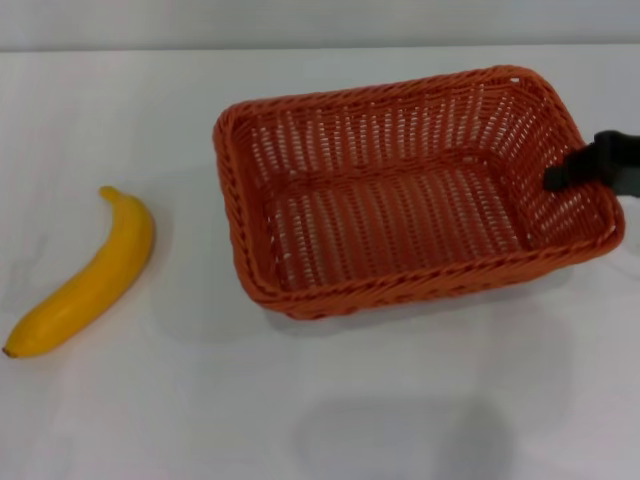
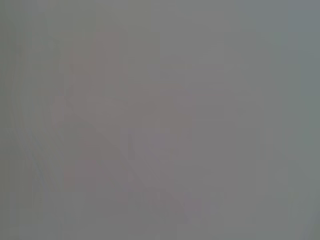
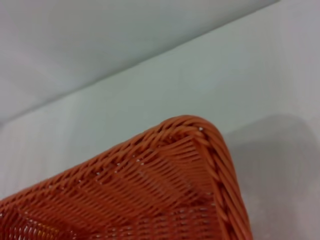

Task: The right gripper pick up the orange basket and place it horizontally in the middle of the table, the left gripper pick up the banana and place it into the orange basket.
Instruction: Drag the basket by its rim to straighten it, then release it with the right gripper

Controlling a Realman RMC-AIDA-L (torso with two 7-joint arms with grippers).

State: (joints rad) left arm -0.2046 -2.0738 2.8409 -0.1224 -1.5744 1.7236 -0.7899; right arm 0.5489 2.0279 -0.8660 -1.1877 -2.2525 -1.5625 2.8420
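The orange basket [image 1: 400, 200] lies lengthwise across the middle and right of the white table [image 1: 300, 400], its open side up. My right gripper [image 1: 553, 182] reaches in from the right edge and is shut on the basket's right rim, one black finger against the inner wall. A soft shadow lies on the table below the basket. The right wrist view shows one basket corner [image 3: 190, 165] close up, with no fingers in it. The banana [image 1: 90, 278] lies free on the table at the left, slanted, well apart from the basket. The left gripper is out of view; the left wrist view is plain grey.
The table's far edge [image 1: 300, 48] runs along the top of the head view, with a pale wall behind it. Bare white tabletop lies between the banana and the basket and along the front.
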